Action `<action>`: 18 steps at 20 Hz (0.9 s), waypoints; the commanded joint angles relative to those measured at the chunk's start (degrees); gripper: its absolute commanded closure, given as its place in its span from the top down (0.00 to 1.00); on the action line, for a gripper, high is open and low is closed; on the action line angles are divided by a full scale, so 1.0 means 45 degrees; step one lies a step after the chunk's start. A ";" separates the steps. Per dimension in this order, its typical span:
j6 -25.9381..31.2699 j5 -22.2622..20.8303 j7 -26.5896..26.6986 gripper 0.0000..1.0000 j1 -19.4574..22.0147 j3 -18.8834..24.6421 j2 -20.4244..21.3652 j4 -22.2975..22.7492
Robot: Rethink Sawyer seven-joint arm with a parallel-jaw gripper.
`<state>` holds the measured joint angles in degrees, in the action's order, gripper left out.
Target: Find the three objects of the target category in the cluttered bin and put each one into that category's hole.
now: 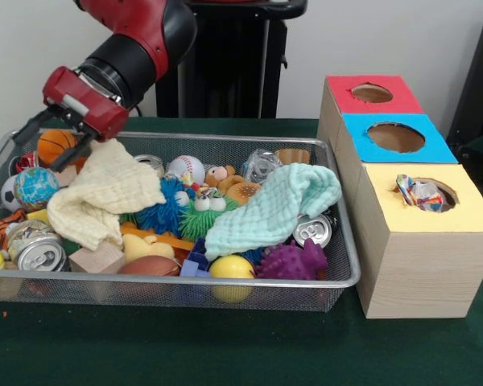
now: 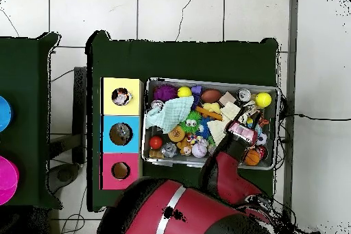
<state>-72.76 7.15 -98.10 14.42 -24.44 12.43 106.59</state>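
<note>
My gripper [image 1: 51, 142] hangs open over the far left corner of the wire bin [image 1: 350, 265]. Its black fingers [image 1: 26, 129] are above and in front of a small orange basketball [image 1: 58, 141], and I cannot tell whether they touch it. A cream cloth [image 1: 105, 197] lies just right of the gripper, and a mint cloth [image 1: 278, 205] covers the bin's right middle. Drink cans show at the front left [image 1: 39, 253], under the mint cloth [image 1: 312, 231] and at the back [image 1: 150, 163]. From overhead, the gripper [image 2: 244, 132] is over the bin's right part.
A wooden box right of the bin has a red hole [image 1: 372, 92], a blue hole [image 1: 395, 137] and a yellow hole [image 1: 423, 193] holding a crumpled item. Balls, spiky toys, blocks and a baseball [image 1: 187, 168] crowd the bin. My arm [image 2: 223, 173] reaches in over the bin's rim.
</note>
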 commanded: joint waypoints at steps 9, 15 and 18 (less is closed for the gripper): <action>1.1132 0.1351 -0.1929 1.00 -0.1392 0.2452 0.4149 0.1645; 1.6204 0.1737 -0.1784 1.00 -0.2718 0.1465 0.5511 0.0888; 1.6816 0.1254 -0.1763 1.00 -0.2407 0.1830 0.5594 0.0493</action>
<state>-5.63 11.18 -98.10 3.25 -21.11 32.13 111.09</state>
